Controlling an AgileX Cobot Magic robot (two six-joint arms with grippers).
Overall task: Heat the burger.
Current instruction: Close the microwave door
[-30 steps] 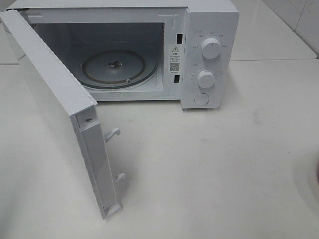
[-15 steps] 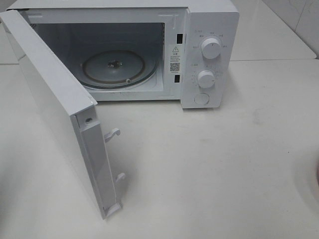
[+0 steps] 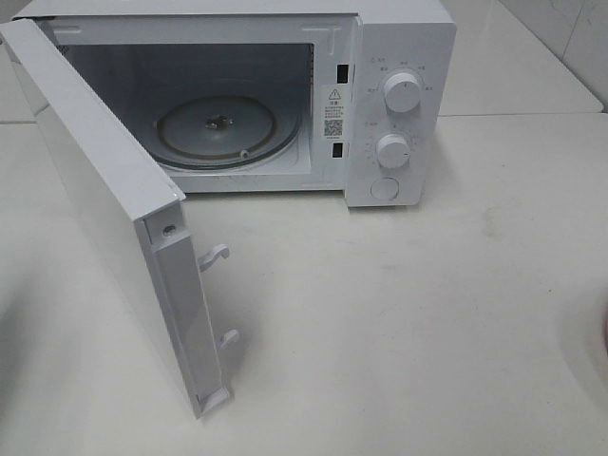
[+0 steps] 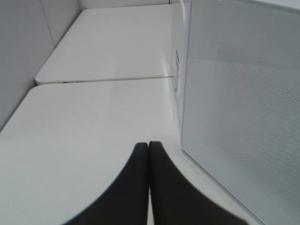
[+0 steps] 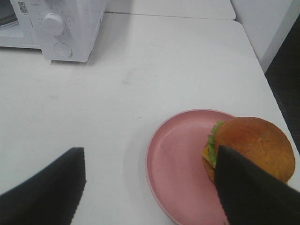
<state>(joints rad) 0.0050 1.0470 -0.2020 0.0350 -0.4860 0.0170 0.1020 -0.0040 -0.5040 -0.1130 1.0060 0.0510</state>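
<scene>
The burger [image 5: 253, 143], with a golden-brown bun and green lettuce, sits on the far side of a round pink plate [image 5: 178, 159] in the right wrist view. My right gripper [image 5: 149, 152] is open above the table, its jaws wide apart. One finger [image 5: 243, 187] overlaps the burger's near side, and I cannot tell whether they touch. The other finger [image 5: 56, 185] hangs over bare table. My left gripper [image 4: 148, 145] is shut on nothing, low over the table beside the outer face of the microwave door [image 4: 243, 117]. Neither gripper shows in the exterior high view.
The white microwave [image 3: 399, 95] stands at the back with its door [image 3: 123, 218] swung wide open to the left. Its glass turntable [image 3: 218, 128] has nothing on it. A sliver of the pink plate [image 3: 605, 342] shows at the right edge. The table's right edge [image 5: 262, 70] is near the plate.
</scene>
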